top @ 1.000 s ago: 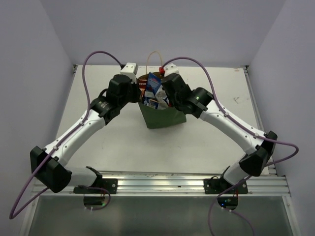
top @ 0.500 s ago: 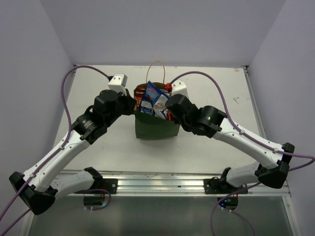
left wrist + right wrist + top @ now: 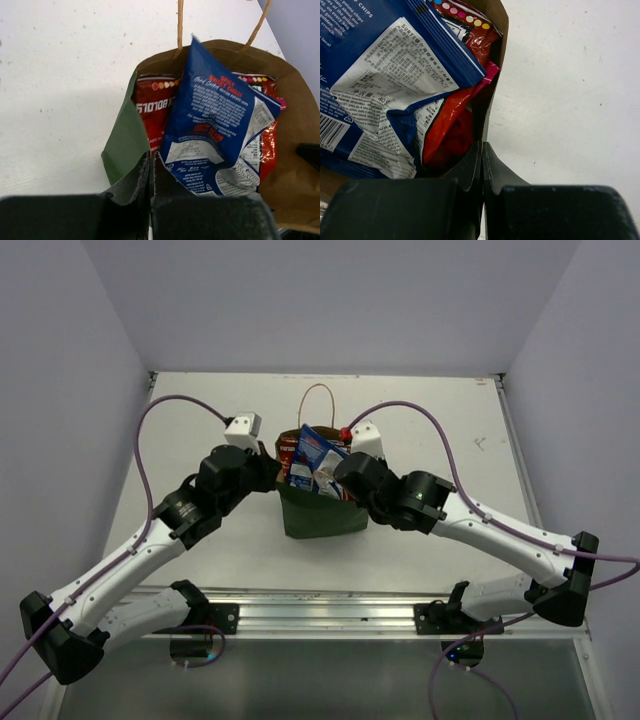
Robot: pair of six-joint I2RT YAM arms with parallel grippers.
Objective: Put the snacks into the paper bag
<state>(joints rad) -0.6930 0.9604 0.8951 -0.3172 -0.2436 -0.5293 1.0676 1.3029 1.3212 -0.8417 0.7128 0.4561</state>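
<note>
Pincer tips on both arms are pressed together: the left pincer [image 3: 151,165] clamps the left rim of the dark green paper bag [image 3: 320,518], and the right pincer [image 3: 482,150] clamps its right rim. The bag stands upright mid-bench [image 3: 440,420]. Inside, a blue crisp packet [image 3: 215,125] leans against a red candy bag [image 3: 155,107], with an orange-red packet [image 3: 445,127] alongside. A tan handle [image 3: 318,390] arches beyond.

White table [image 3: 420,410], pale lilac walls [image 3: 330,300], metal rail [image 3: 330,618]

The paper bag [image 3: 322,518] has come nearer the arm bases across the worktop [image 3: 450,440] and now stands squarer. The left arm [image 3: 130,555] and right arm [image 3: 500,535] have drawn back with it, elbows swung outward.
</note>
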